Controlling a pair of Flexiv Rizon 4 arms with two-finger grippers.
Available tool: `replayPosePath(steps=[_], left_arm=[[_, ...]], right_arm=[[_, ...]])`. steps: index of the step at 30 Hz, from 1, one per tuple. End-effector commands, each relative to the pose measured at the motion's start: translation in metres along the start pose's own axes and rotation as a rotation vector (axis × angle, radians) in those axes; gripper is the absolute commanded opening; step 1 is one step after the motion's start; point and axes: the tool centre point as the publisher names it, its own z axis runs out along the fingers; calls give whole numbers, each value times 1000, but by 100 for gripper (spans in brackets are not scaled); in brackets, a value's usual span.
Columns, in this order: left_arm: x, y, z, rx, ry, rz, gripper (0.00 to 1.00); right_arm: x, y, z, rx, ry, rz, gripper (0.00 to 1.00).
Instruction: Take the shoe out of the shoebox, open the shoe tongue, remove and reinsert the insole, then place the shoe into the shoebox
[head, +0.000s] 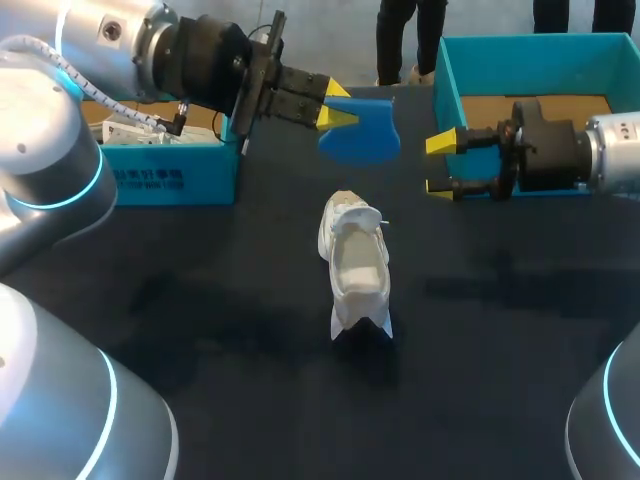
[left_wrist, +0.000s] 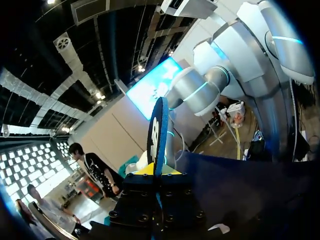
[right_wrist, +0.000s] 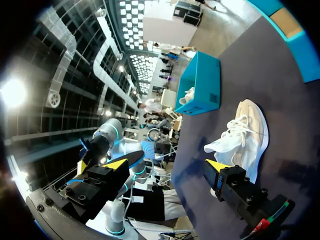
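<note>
The shoe (head: 355, 265) is white and sits on its sole in the middle of the frame in the head view, on the dark table (head: 200, 330), with its opening facing up and its laces loose. No gripper touches it. The blue insole (head: 362, 130) is out of the shoe and held in the air above it in the frame, in the upper middle. The left gripper (head: 335, 105) comes in from the upper left and has its yellow tips pinched together on the insole's edge. In the left wrist view the insole (left_wrist: 158, 135) stands edge-on between the tips of that gripper (left_wrist: 155, 172).

The right gripper (head: 440, 163) hangs to the upper right of the shoe, well apart from it, with its fingers spread and nothing between them. In the right wrist view the shoe (right_wrist: 245, 135) lies ahead of one finger of the gripper (right_wrist: 167, 167).

The teal shoebox (head: 445, 70) stands in the upper right corner, behind the right gripper. A second teal box (head: 170, 170) stands at the upper left with something white inside.
</note>
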Motion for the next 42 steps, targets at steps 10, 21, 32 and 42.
replayPosePath(steps=[10,21,32,42], left_arm=[[19,21,-7,-46,-6,269,0],[50,37,1,-112,29,665,0],[76,72,-1,-179,19,982,0],[84,103,1,-238,-62,1069,0]], right_arm=[[0,0,1,-2,-1,0,100],[0,0,1,-2,-1,0,100],[0,0,1,-2,-1,0,100],[0,0,1,-2,-1,0,100]])
